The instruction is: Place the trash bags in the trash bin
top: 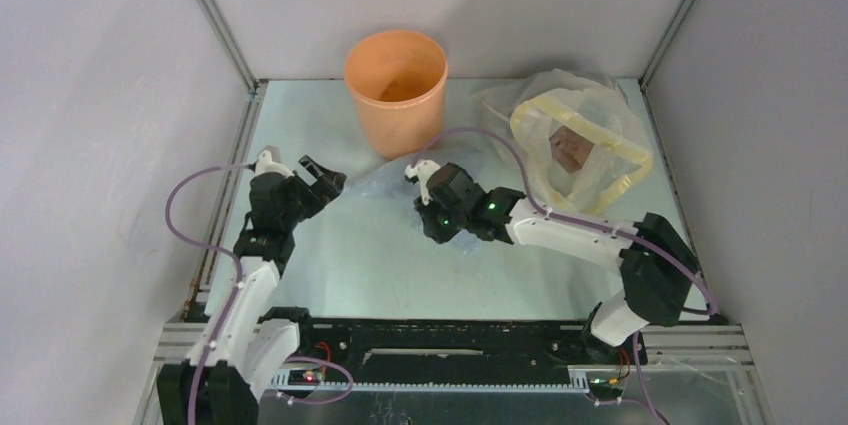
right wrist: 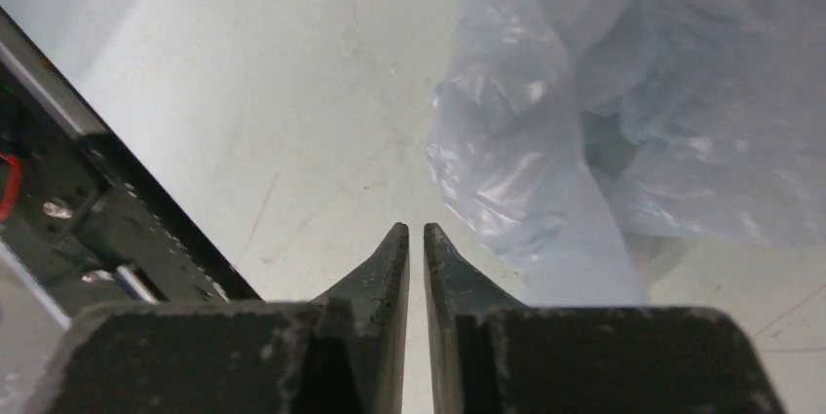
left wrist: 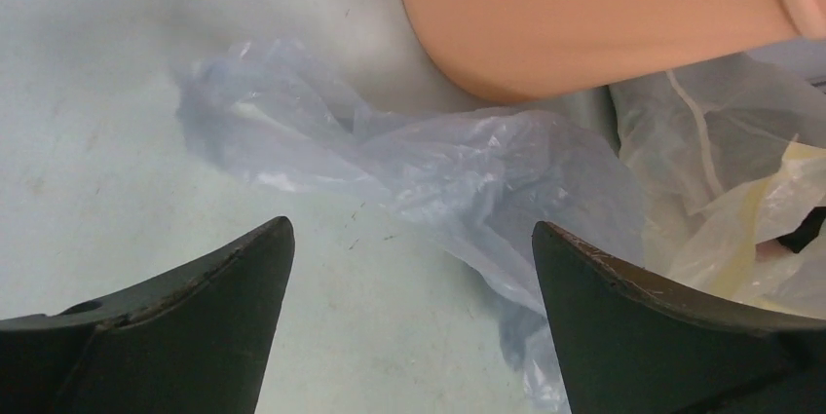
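2 robot arms work over a pale table (top: 380,265), with a thin plastic bag lying loose between them in front of an orange bin.

Near the table's left edge, the left gripper (top: 325,175) is released, its jaws spread wide and empty, facing the bag. The trash bag (left wrist: 458,166), a wrinkled pale blue film, lies mid-table, with its far side just beside the foot of the trash bin (top: 400,120). The bin stands upright at the middle of the far edge. At the bag's near side, the right gripper (right wrist: 416,229) is clenched almost shut on nothing, its tips just beside the film. A clear-and-yellow bundle (top: 590,135) fills the far right corner. A good grasp probably means pinching a raised fold rather than flat film, closing fully, then lifting above the rim without nudging the bin.
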Action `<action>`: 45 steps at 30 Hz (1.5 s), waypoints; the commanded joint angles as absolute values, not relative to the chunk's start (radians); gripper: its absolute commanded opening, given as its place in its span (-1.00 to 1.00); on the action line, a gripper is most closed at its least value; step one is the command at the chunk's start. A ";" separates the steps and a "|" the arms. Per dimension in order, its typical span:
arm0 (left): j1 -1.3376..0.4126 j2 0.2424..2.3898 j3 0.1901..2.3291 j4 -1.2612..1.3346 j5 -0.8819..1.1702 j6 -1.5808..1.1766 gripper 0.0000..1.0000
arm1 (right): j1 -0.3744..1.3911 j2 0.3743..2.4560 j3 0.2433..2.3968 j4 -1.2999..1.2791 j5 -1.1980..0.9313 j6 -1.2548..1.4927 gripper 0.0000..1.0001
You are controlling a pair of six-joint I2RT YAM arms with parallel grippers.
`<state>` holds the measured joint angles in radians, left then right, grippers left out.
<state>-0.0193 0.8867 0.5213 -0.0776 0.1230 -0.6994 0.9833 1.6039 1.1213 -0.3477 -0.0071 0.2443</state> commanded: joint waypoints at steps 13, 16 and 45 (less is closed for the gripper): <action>-0.262 0.582 0.535 -0.328 -0.020 -0.695 0.82 | 0.656 1.398 0.975 -0.268 -0.136 0.414 -0.14; -0.471 0.597 0.522 -0.285 -0.098 -0.755 0.79 | 0.633 1.433 0.972 -0.248 -0.172 0.432 -0.09; -1.016 1.150 0.488 0.272 -0.202 -0.885 0.22 | 0.561 1.670 0.946 0.052 -0.358 0.621 -0.51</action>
<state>-0.9916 1.1526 0.5102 0.1669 -0.1772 -0.8562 0.5507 1.6802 0.9443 -0.0307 -0.3218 0.5846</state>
